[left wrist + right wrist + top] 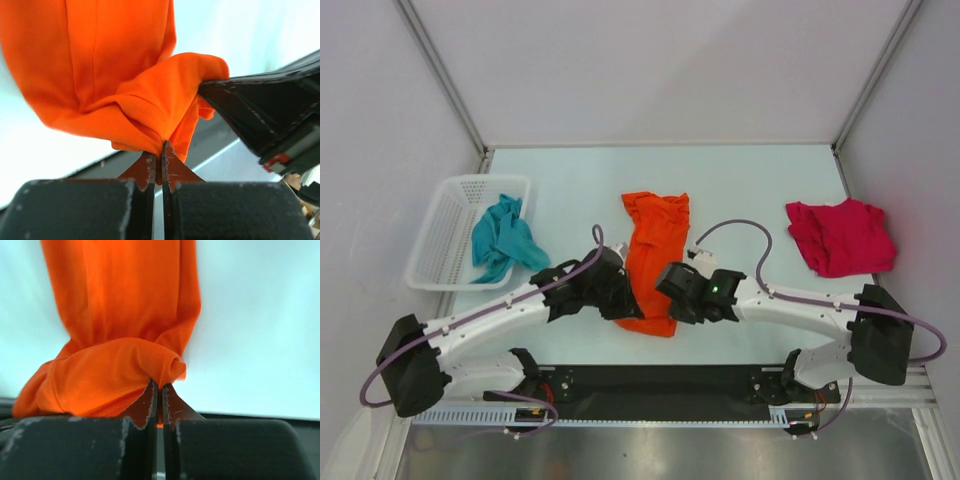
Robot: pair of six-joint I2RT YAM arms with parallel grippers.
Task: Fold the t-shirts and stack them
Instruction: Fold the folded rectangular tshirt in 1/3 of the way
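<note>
**A:** What sat nearest the arm bases?

**B:** The two tools, side by side. The left tool was pressed together on a fold at the near end of the bright orange cloth t-shirt. The right tool pinched a bunched fold of that same end, just beside it.

**A:** Did anything block the view there?

**B:** Yes. From above, both black wrists covered parts of the sides of the orange cloth. In the left wrist view, the right tool's dark body filled the right side, touching the cloth. That end was raised off the pale bench.

**A:** And past the tools?

**B:** The orange shirt ran away from the arms as a long narrow strip down the middle of the bench. A grey-purple cable looped over the surface to its right.

**A:** What lay off to the sides?

**B:** On the left stood a white plastic mesh basket. A teal cloth t-shirt lay crumpled, partly inside it and spilling over its right rim onto the bench. On the right, well apart from the orange one, a crimson red cloth t-shirt lay rumpled near the bench edge.
</note>
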